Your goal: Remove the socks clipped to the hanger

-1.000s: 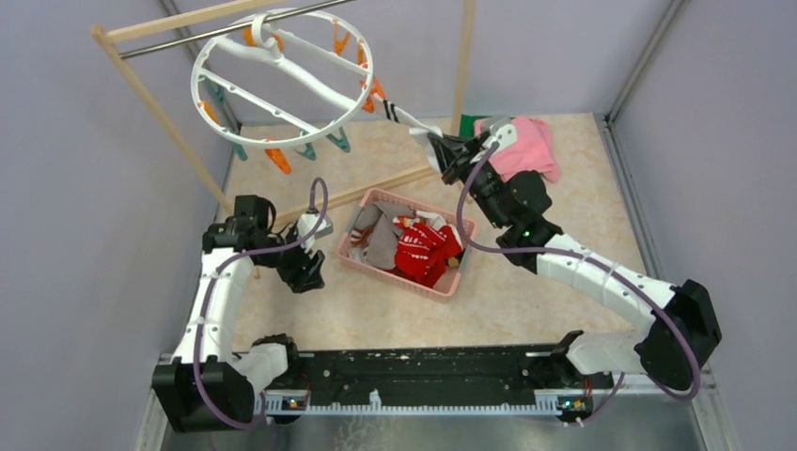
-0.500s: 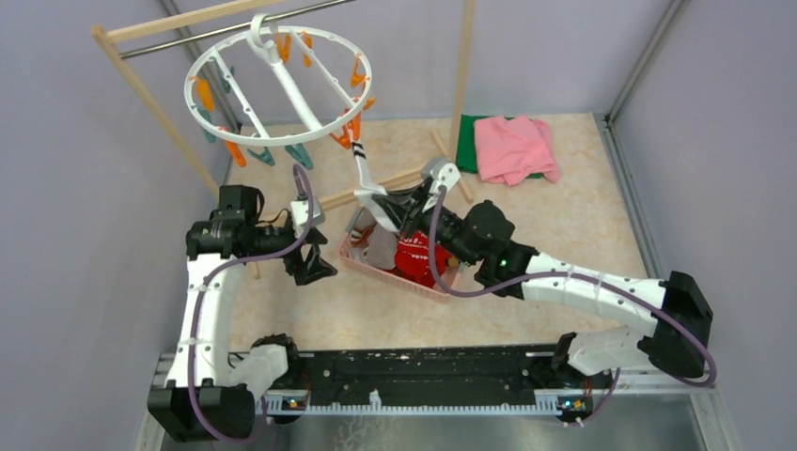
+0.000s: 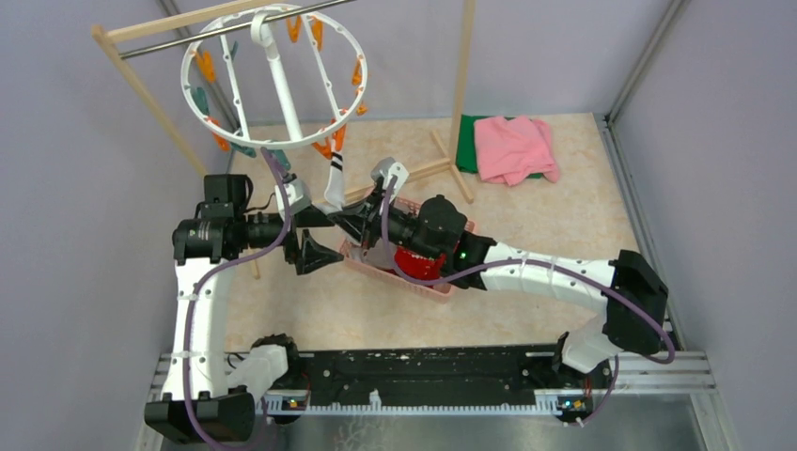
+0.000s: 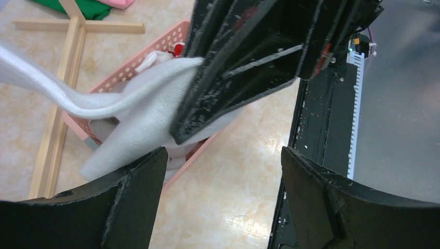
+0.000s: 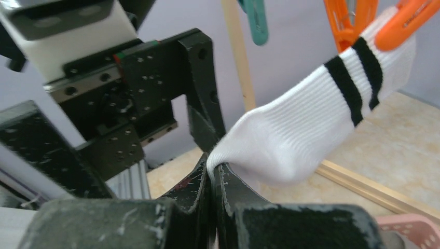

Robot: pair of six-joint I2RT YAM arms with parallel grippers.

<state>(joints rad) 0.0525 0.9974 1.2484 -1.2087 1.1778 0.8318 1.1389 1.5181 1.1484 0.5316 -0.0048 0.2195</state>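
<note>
The white hanger (image 3: 274, 80) hangs from the rack's metal bar. A white sock with black stripes (image 3: 335, 178) stays clipped at its cuff by an orange clip (image 5: 402, 23). My right gripper (image 5: 214, 168) is shut on the sock's toe end (image 5: 306, 135), with the sock slack; it sits above the basket's left end in the top view (image 3: 346, 222). My left gripper (image 3: 322, 237) is open and empty, right beside the right gripper. The left wrist view shows the sock (image 4: 140, 109) and the right gripper's fingers (image 4: 244, 67) just beyond my open left gripper (image 4: 223, 171).
A pink basket (image 3: 428, 287) under the right gripper holds a red patterned sock (image 3: 414, 261) and grey ones. The wooden rack's post (image 3: 462, 66) and foot (image 3: 446, 155) stand behind. Folded pink and green cloths (image 3: 512, 146) lie at the back right.
My right arm swung left from the back right to the basket's left end, holding the sock. The hanger turned with it. My left arm rose toward the sock, gripper open.
</note>
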